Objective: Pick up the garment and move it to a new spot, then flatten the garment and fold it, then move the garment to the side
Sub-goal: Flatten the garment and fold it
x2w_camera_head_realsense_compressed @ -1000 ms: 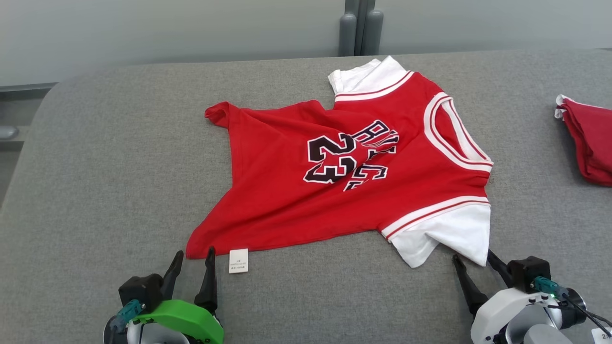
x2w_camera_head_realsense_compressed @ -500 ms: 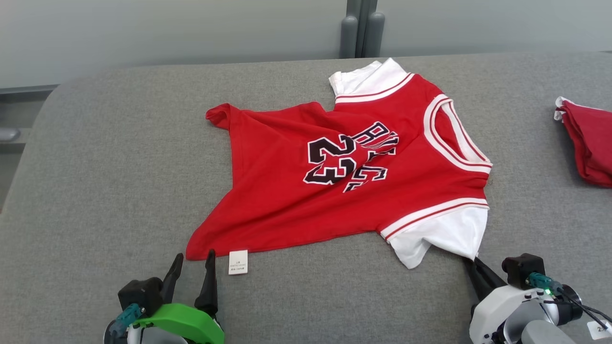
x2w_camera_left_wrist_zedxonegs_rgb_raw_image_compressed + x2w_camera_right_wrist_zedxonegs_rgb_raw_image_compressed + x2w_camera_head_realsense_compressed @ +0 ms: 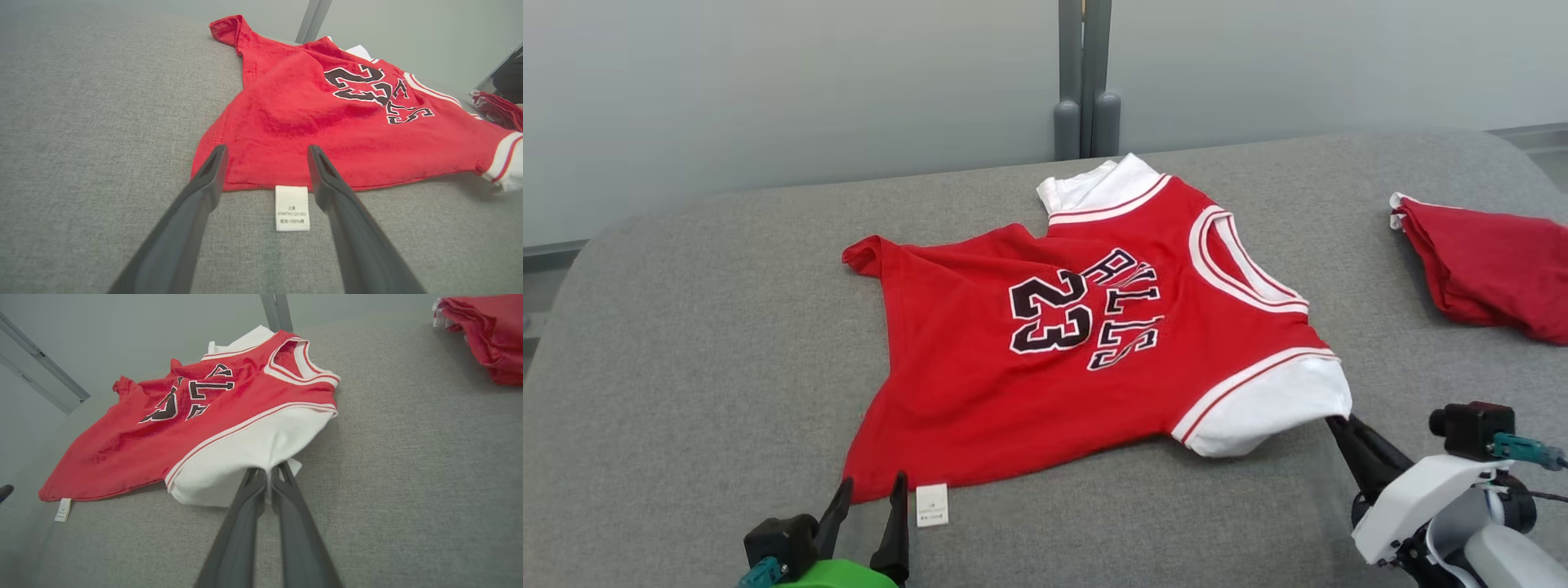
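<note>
The garment (image 3: 1045, 384) is a red jersey with white sleeves and a black 23, spread on the grey padded table (image 3: 686, 343). My right gripper (image 3: 1339, 429) is shut on the near white sleeve (image 3: 1274, 404), lifting it a little; in the right wrist view the gripper (image 3: 267, 473) pinches the sleeve (image 3: 245, 453) at its hem. My left gripper (image 3: 872, 488) stands open at the jersey's near left hem corner. In the left wrist view its fingertips straddle the hem beside the white care label (image 3: 291, 208), with the garment (image 3: 327, 114) beyond them.
A second red garment (image 3: 1486, 265) lies bunched at the table's right edge, also seen as a red pile (image 3: 486, 330) in the right wrist view. A grey post (image 3: 1085, 82) rises behind the table. Bare grey surface spreads to the left.
My right gripper closed on the white sleeve's corner and raised it slightly. The left gripper stayed open at the hem. The head camera tilted, shifting the whole picture.
</note>
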